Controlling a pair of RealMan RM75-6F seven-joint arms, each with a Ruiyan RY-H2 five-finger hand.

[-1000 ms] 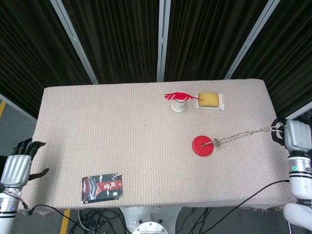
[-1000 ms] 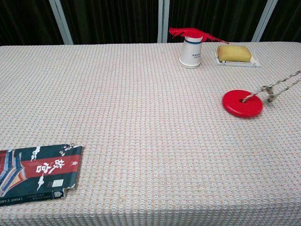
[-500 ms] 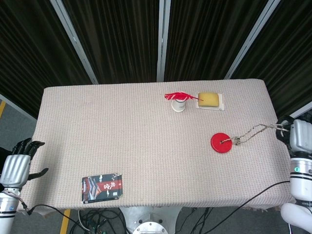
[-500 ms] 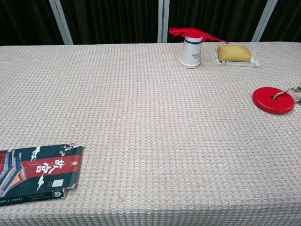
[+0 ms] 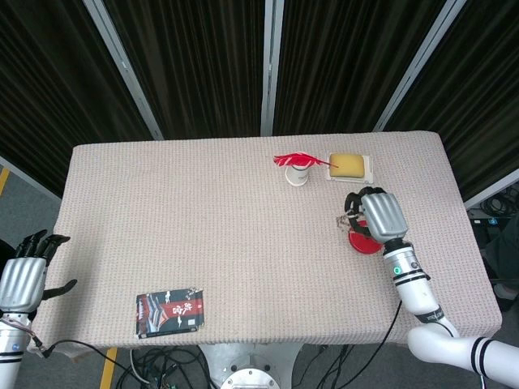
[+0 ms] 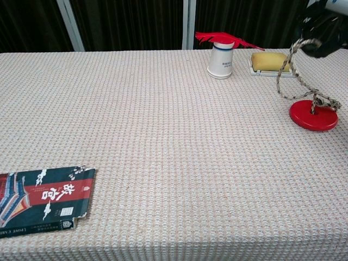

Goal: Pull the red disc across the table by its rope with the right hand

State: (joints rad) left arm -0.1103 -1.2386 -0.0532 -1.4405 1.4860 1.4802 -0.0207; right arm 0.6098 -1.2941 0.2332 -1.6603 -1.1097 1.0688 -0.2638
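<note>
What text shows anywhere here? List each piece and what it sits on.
Packet, front left of the table: large white characters on a red band, not legible enough to quote; the fine print and code below are too small.
Paper cup: small dark print, too blurred to read.
Red disc, rope, sponge: no text.

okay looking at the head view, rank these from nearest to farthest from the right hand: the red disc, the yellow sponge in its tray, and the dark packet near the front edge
1. red disc: directly under the right hand, partly hidden by it.
2. yellow sponge: behind the hand, toward the table's far edge.
3. dark packet: far across on the left, near the front edge.
</note>
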